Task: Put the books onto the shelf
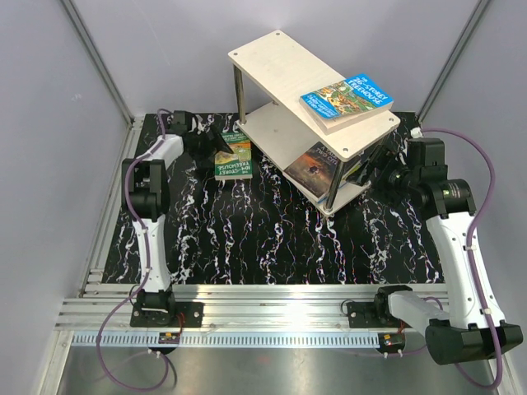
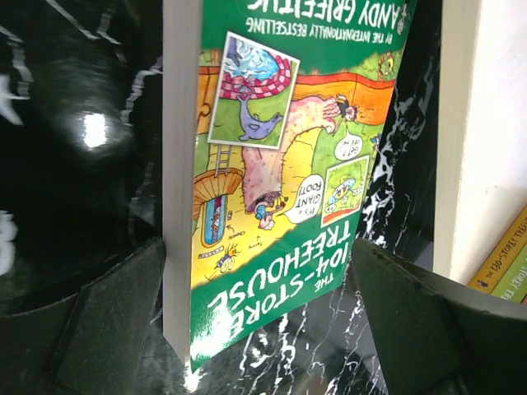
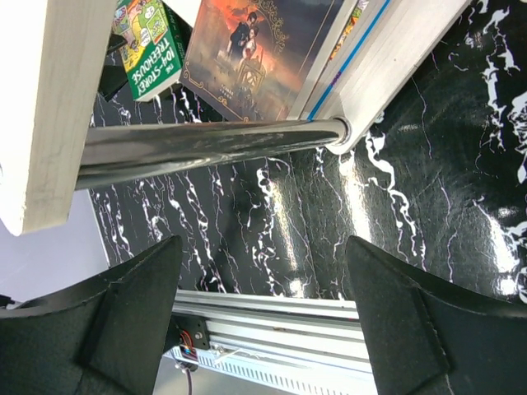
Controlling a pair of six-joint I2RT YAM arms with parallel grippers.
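The top view is bright and even, lit softly from overhead. The shelf [image 1: 280, 62] shows an upper board pale almost to washing out and a slightly dimmer lower one, with no hard shadow around it on the black marbled tabletop [image 1: 272, 239].

In the left wrist view a white glare spot sits on the glossy tabletop well left of the shelf's board edge, which is overexposed. The green Treehouse book [image 2: 280, 189] is sharp, the fingers [image 2: 99, 329] dark and soft.

In the right wrist view the shelf's metal post [image 3: 214, 144] carries streaked highlights. Glare patches shine on the tabletop right of it, and the near board edge and fingers are out of focus.
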